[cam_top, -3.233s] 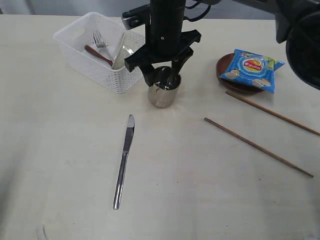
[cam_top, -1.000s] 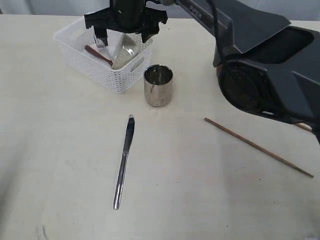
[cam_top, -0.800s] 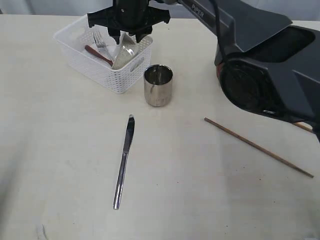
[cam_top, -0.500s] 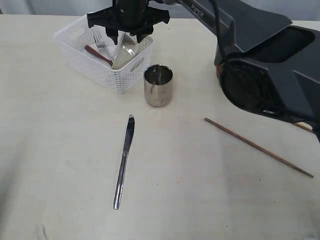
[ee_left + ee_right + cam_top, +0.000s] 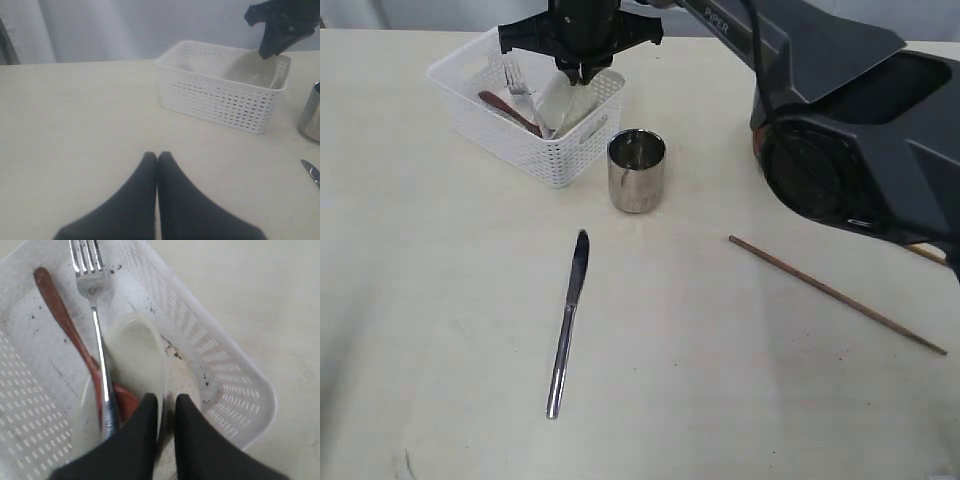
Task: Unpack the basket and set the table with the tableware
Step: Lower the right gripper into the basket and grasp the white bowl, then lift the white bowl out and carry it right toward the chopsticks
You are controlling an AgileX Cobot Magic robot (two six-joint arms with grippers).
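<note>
Since the frame about three seconds back, right gripper point(image 5: 582, 72) has left the steel cup point(image 5: 636, 170) standing on the table point(image 5: 440, 300) just beside the basket point(image 5: 520, 150) and now reaches down inside the basket; bowl point(image 5: 555, 100) sits more tipped than half a second ago. Right wrist view: the fingers are drawn in on the bowl point(image 5: 137, 355) rim, one inside and one outside, a thin edge pinch, though how well the pads are seated is hard to judge from this angle. Fork point(image 5: 97, 320) lies with its handle running over the bowl, wooden spoon point(image 5: 60, 310) beside it, its bowl end apparently inside. Left gripper point(image 5: 157, 157) is clenched on nothing, well above bare table, well apart from the basket. Knife point(image 5: 568, 320) and two chopsticks point(image 5: 835, 293) already lie on the table. Risks on lifting: fork and spoon get dragged up or flicked out; the smooth rim slips from so narrow a pinch; the tilted bowl catches the basket wall point(image 5: 220, 375) and hauls the light basket into the cup
</note>
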